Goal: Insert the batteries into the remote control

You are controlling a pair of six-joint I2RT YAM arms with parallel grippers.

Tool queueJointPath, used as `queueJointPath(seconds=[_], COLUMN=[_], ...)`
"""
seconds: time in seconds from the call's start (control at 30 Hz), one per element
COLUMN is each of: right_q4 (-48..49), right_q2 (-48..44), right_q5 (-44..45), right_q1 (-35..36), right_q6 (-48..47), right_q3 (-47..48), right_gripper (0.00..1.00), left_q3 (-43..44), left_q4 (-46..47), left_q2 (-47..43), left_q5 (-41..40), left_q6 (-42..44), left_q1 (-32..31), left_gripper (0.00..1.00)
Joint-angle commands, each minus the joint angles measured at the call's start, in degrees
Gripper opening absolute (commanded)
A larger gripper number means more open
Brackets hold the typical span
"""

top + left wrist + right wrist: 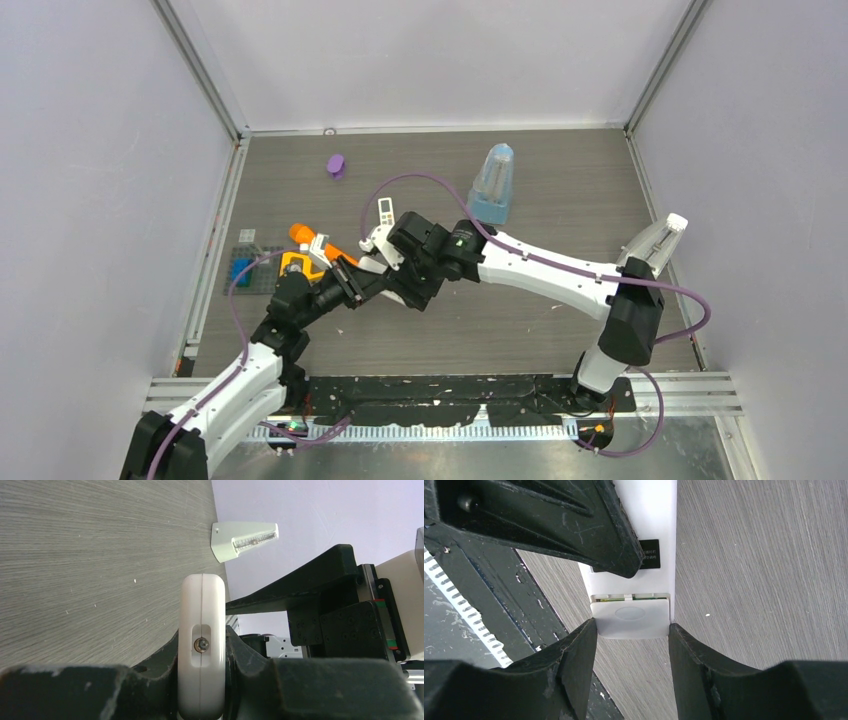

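- Two grippers share one remote (202, 605). It sits mid-table between the arms and looks lifted off the table.
- Your left gripper (202, 645) is nearly closed. It clamps the remote edge-on across its thin body, one finger on each broad face.
- Judge the remote light, stiff and smooth. Hard plastic like this can slide in the pads if you twist it, so hold that flat clamp square.
- The cover (630, 617) at the remote's end stands slightly apart from the body, and a thin gap shows green board beneath.
- Your right gripper (632, 630) is about half spread, with its fingers pressed against the cover's two side edges.
- Treat the cover as thin and springy, with small catches. Pull along the remote's length rather than upward, or a tab may snap.
- I cannot pick out any batteries for sure in these views. Expect them to be small, slick and prone to roll, and take each one across the middle of its barrel.
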Motion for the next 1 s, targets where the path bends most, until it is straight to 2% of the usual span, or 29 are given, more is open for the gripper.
queueJointPath(seconds=[0.0, 0.2, 0.5, 0.67, 0.97], right_q4=[2.3, 0.4, 1.0, 1.5, 0.2], right_q2=[1.9, 3.1, 3.2, 2.5, 1.1], right_q5=[1.2, 1.6, 2.2, 5.4, 3.7], right_q1=[0.3, 0.3, 0.4, 0.4, 0.3], right_q6=[-1.1, -3.6, -3.0, -0.3, -0.3], right_q3=[3.1, 3.7, 3.3, 3.1, 2.8], right_gripper=[0.55, 0.54, 0.54, 0.54, 0.54], left_q3=[4.6, 8.3, 8.7, 8.3, 10.6], left_q4=[5.3, -2.0, 1.2, -0.2, -8.4], left_q2=[-1.1, -0.3, 2.8, 1.8, -1.1], left_q5=[5.6, 9.4, 11.3, 8.9, 8.5], left_q6=[-2.2, 3.6, 0.4, 0.6, 12.3], left_q1=[-0.6, -0.6, -0.6, -0.6, -0.6], left_gripper=[0.00, 0.00, 0.00, 0.00, 0.00])
